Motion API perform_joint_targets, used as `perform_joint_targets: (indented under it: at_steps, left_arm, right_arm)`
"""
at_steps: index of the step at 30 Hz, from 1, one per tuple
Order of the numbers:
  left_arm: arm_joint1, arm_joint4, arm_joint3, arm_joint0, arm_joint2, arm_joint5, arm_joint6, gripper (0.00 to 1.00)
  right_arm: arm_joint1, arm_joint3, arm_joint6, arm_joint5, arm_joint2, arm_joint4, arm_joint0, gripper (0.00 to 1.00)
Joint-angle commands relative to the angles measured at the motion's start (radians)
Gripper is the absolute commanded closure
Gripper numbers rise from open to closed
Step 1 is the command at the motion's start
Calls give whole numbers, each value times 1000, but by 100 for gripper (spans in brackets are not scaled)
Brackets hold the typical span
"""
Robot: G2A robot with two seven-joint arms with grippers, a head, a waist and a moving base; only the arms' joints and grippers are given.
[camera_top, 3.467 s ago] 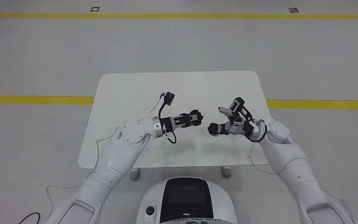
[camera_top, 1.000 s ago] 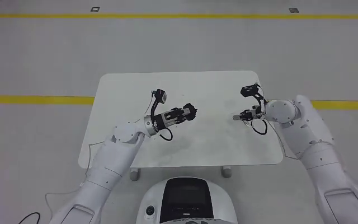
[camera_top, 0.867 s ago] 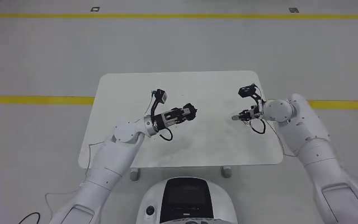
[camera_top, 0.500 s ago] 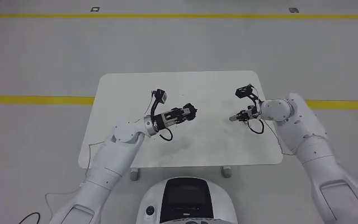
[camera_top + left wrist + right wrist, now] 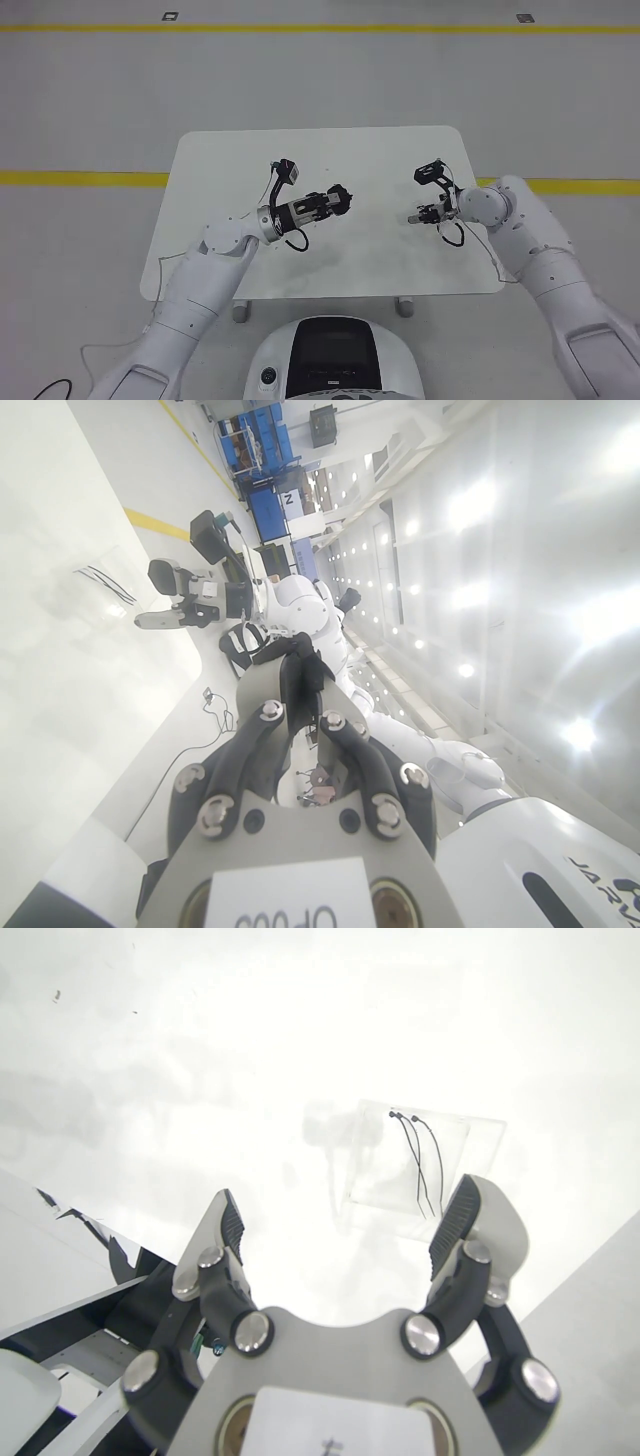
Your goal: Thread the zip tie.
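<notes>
Judging the zip ties (image 5: pixel 422 1163) in the clear tray (image 5: pixel 480 1138) light and springy (slippery too), we'd pinch near a head. The right gripper (image 5: pixel 346 1200) hangs near them, jaws wide and empty; the left gripper (image 5: pixel 300 672) has its jaws closed on a black piece (image 5: pixel 302 647).

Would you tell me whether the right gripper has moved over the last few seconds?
Yes. Against the table, the right gripper has moved from the middle toward the right edge.

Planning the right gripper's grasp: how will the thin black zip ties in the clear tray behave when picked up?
The zip ties look thin and curved, so probably floppy and very light. Lying flat in the clear tray, they may be hard to pinch and could slip from the right gripper's fingers.
</notes>
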Motion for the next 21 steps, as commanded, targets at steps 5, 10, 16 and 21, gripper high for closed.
perform_joint_targets:
  at_steps: [5,10,16,21]
  left_arm:
    - [0,0,0,0,0,0,0,100]
    - [0,0,0,0,0,0,0,100]
    - [0,0,0,0,0,0,0,100]
    - [0,0,0,0,0,0,0,100]
  right_arm:
    - [4,-16,82,-22,-14,-4,4,0]
    - [6,-18,46,-16,-6,-9,-6,0]
    - [21,-37,17,-5,36,-37,-21,0]
    - [28,-41,4,-3,64,-22,-30,0]
